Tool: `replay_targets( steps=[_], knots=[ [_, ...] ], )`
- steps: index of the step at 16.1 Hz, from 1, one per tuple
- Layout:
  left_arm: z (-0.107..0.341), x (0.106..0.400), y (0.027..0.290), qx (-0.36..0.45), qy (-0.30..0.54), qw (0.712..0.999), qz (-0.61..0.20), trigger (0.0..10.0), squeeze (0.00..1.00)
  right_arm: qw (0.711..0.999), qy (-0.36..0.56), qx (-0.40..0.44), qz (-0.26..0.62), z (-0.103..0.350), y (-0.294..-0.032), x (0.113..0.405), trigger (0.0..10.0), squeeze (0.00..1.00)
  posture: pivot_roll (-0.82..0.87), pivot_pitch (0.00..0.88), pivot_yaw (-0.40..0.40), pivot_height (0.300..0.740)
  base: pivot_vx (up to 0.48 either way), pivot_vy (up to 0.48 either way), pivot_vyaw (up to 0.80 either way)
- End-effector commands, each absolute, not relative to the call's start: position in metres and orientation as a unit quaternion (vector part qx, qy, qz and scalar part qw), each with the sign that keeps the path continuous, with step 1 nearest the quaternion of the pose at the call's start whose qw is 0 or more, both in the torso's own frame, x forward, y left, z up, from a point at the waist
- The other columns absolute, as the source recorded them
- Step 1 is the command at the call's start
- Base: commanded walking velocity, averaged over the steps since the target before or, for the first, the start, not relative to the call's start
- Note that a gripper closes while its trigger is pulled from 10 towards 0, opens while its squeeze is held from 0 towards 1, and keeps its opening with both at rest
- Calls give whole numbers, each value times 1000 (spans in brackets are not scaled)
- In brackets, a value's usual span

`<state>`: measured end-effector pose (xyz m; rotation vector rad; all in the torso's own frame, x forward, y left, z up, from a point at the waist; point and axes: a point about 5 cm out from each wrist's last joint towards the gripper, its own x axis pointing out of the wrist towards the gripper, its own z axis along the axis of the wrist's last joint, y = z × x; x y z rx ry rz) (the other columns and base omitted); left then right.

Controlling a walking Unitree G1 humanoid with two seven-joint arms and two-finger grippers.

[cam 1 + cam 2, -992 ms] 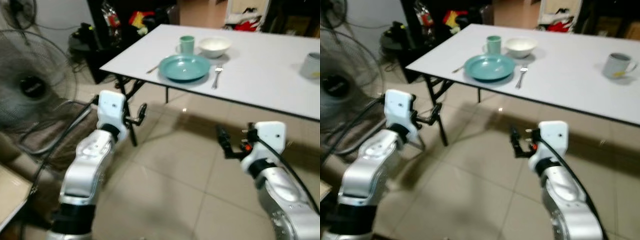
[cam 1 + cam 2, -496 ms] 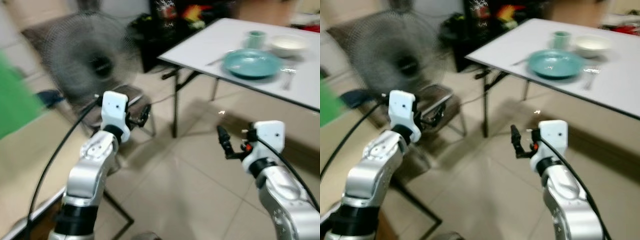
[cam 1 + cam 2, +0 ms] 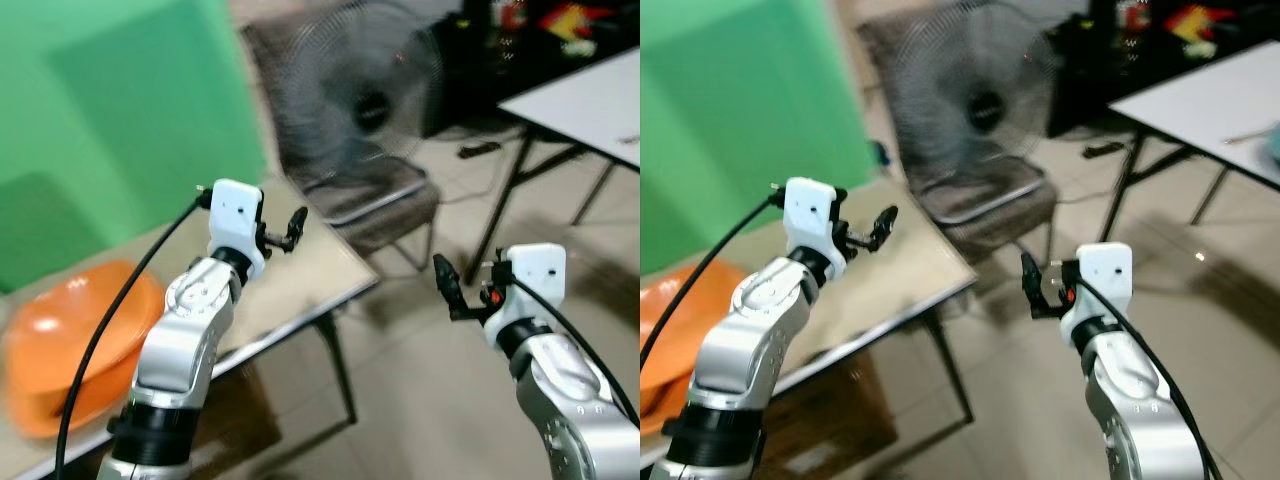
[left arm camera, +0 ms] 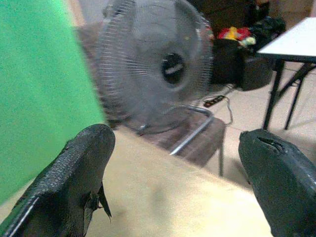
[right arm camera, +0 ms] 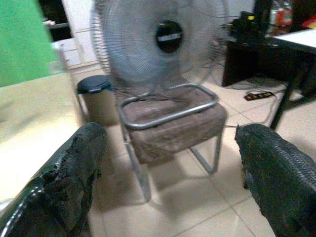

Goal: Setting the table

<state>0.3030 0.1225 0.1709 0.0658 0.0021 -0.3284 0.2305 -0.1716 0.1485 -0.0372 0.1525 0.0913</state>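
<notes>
Beside the fan, eye views: a beige side table [image 3: 300,290] stands just beside a big grey fan [image 3: 365,95], which sits on a brown padded chair [image 3: 385,200].
Left gripper: the left gripper [image 3: 296,222] is raised over the beige table, near the fan, with nothing between its fingers; from here I cannot tell how far they are spread.
Right gripper: the right gripper [image 3: 443,277] hangs over the tiled floor [image 3: 430,400], in front of the chair, to the right of the beige table, holding nothing.
Orange tub: an orange tub [image 3: 70,340] lies on the beige table, well apart from the fan.
White table: the white dining table [image 3: 1210,95] stands beyond the fan to the robot's right; a utensil [image 3: 1250,133] lies near its edge, too blurred to name.
Green wall: a green wall [image 3: 110,120] rises behind the beige table, on the fan's other side.
Left wrist view: two black fingers [image 4: 79,173] stand wide apart, framing the fan and the beige tabletop, empty between.
Right wrist view: two black fingers [image 5: 69,177] stand wide apart, framing the chair under the fan; a dark bin [image 5: 98,96] sits just beside the chair.
</notes>
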Motion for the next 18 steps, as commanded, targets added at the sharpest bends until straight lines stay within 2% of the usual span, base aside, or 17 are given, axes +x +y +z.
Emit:
replay_targets(
  steps=[1, 10, 11, 16, 17, 18],
  knots=[
    [178, 303, 132, 43, -20, 987, -151, 10000, 0, 996, 58, -15, 59, 155, -164, 233, 10000, 1000, -64, 0, 109, 740, 0, 0, 800],
    [180, 303, 134, 54, -33, 988, -139, 10000, 0, 996, 54, -18, 73, 156, -163, 235, 10000, 1000, -53, 0, 88, 740, 0, -480, 800],
    [179, 302, 135, 55, -35, 989, -134, 10000, 0, 995, 54, -19, 77, 156, -163, 236, 10000, 1000, -46, 0, 80, 740, 0, 0, 800],
    [176, 294, 153, 58, -29, 994, -87, 10000, 0, 992, 60, 5, 114, 153, -152, 247, 10000, 984, 10, 0, 23, 740, 0, 0, 0],
    [176, 292, 154, 61, -27, 994, -87, 10000, 0, 991, 62, 8, 118, 152, -150, 248, 10000, 831, 21, 0, 24, 740, 0, 0, 0],
    [174, 289, 155, 66, -21, 993, -98, 10000, 0, 990, 65, 12, 124, 150, -146, 250, 10000, 129, 33, 0, 29, 740, 0, 0, 0]
  ],
)
